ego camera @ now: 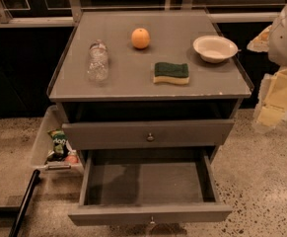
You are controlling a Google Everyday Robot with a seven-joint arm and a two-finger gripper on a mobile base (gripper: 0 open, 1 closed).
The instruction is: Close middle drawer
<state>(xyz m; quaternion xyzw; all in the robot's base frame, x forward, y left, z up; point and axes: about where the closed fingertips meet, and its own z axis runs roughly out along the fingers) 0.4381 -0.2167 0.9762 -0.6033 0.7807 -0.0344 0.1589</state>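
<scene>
Middle drawer (133, 214): pulled far out. Gripper (275, 100): right of cabinet (128, 80), well apart, open. Advice: push front squarely beside knob (152, 221)

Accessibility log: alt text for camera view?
Grey wooden middle drawer is pulled far out, empty, under a grey cabinet top holding a clear plastic bottle, orange fruit, green-yellow sponge and white bowl. The pale end effector sits at the right edge, beside the cabinet.

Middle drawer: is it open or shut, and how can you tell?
Open: the middle drawer is pulled far out, its empty inside showing. The gripper is in view at the right edge.
</scene>
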